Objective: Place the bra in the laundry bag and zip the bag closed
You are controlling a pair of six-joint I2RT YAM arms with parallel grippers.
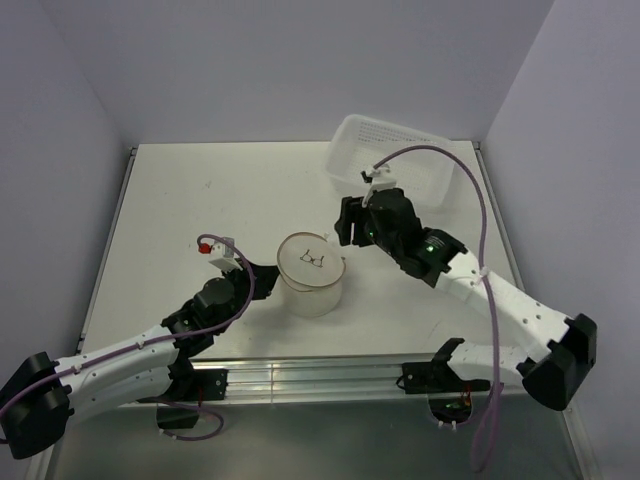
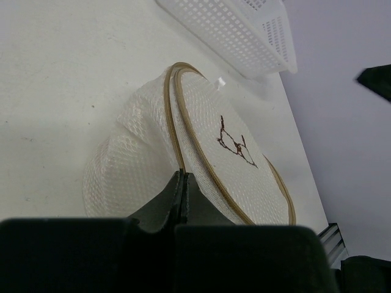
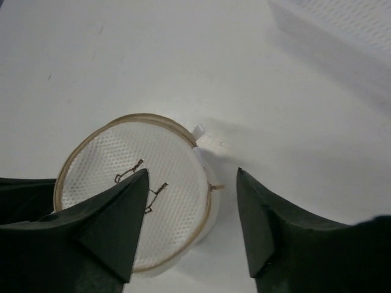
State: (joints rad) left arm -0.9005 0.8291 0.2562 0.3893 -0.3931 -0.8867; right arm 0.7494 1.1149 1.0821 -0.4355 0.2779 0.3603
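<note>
The laundry bag (image 1: 312,275) stands upright in the middle of the table, a round white mesh drum with a beige zip rim. Its lid with the dark bra icon lies flat on top. My left gripper (image 1: 270,272) is at the bag's left side. In the left wrist view its jaws (image 2: 182,176) are shut on the beige rim of the bag (image 2: 201,140). My right gripper (image 1: 343,228) hovers open above the bag's right edge. In the right wrist view (image 3: 192,172) its jaws straddle the bag (image 3: 165,152) and a small zip pull (image 3: 217,187). No bra shows in any view.
A white perforated plastic basket (image 1: 395,160) stands at the back right of the table, also seen in the left wrist view (image 2: 244,30). Grey walls enclose the table on three sides. A metal rail runs along the near edge (image 1: 320,375).
</note>
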